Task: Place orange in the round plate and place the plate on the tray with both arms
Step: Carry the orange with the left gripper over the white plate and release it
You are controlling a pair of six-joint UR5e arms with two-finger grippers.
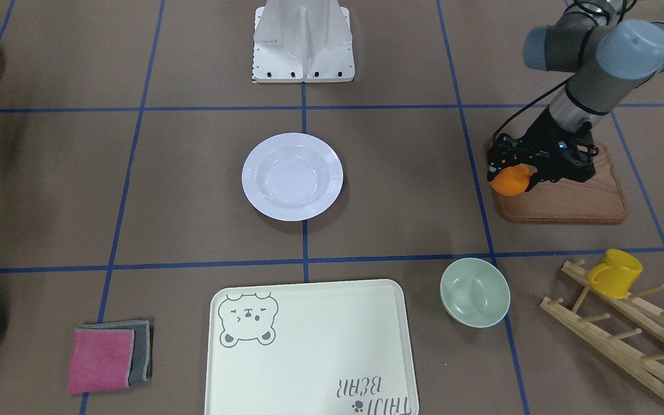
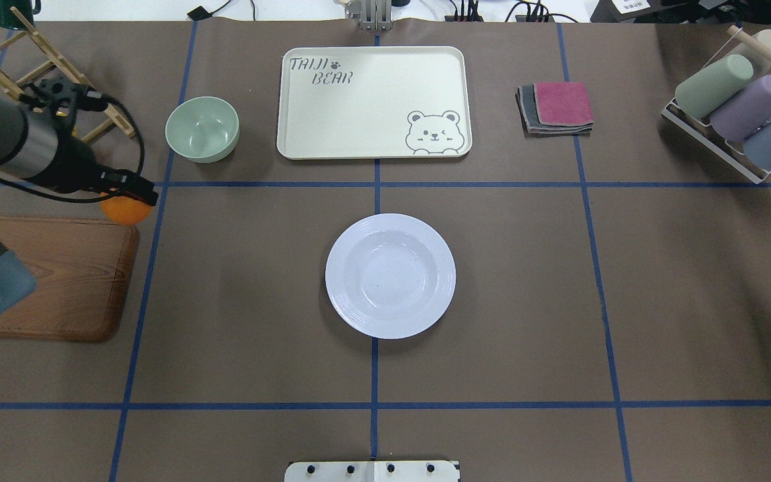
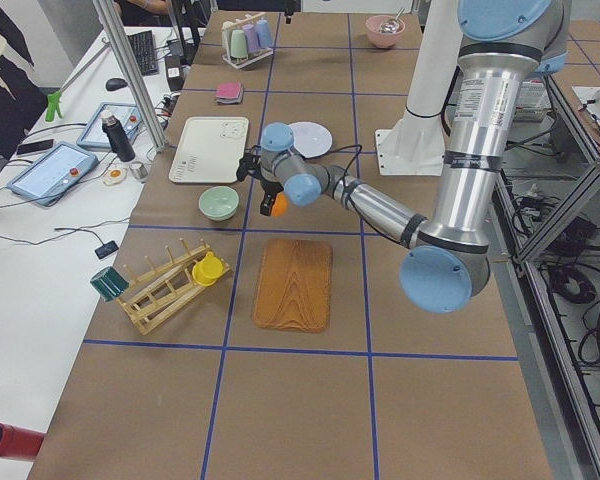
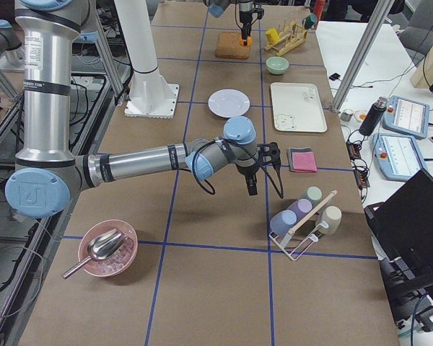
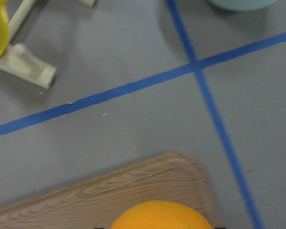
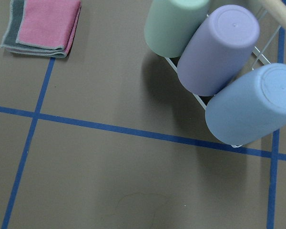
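The left gripper point(image 1: 517, 173) has its jaws clamped on the orange point(image 1: 509, 181), held over the corner of the wooden board point(image 1: 574, 204) that faces the table's middle. The plate point(image 1: 332, 173) sits empty at the centre, well apart from the orange. The tray point(image 1: 309, 351) lies beyond the plate, also empty.

The step in hand looks to be the carry. I would take the orange across high enough to pass the plate's raised rim, bring it low over the sunken centre, and only then part the jaws (a round fruit dropped from height could roll or bounce out). The orange is smooth and spherical and gives the jaws no flat face, so slow, steady travel suits it.

The plate is glossy white, with a wide ridged rim and a deep well that should cup the fruit. The tray is matte cream with rounded corners and a low lip.

The right gripper point(image 4: 254, 176) hangs near the cup rack point(image 4: 303, 216); its jaws stand wide open
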